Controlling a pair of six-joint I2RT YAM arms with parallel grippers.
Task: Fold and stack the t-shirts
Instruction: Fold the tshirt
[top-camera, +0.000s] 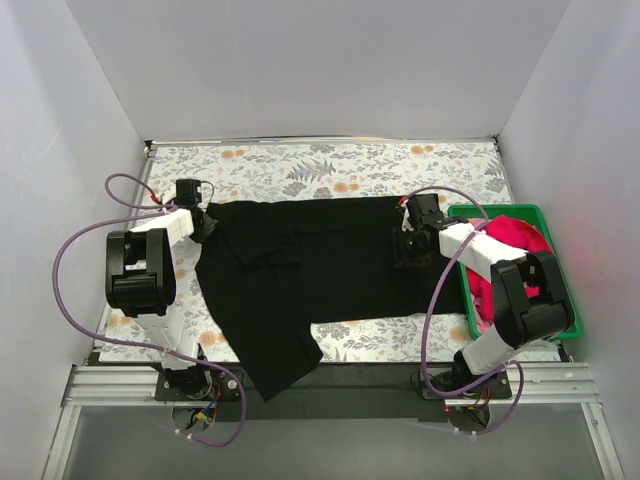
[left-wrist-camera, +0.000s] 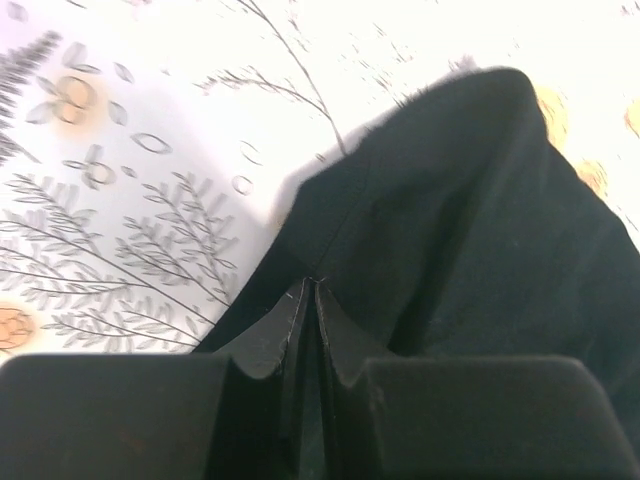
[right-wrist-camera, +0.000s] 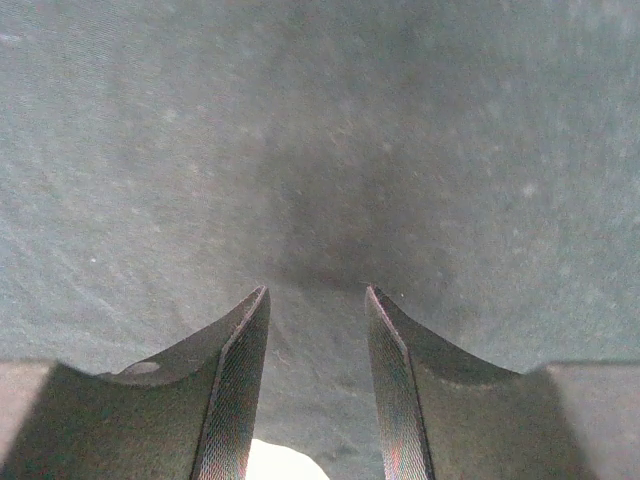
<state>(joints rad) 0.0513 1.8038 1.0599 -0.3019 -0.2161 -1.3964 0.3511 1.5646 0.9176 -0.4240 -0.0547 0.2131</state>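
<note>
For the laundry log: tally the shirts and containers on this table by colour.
Black t-shirt: 1
Pinkish-red t-shirt: 1
Green crate: 1
Total: 3

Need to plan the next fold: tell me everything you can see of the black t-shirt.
The black t-shirt is plain, matte soft cloth, spread mostly flat across the floral table, with a fold and creases on its left half. One corner trails over the near table edge. The left gripper is shut on its far-left edge, tenting it up; the right gripper is open over its right end.
</note>
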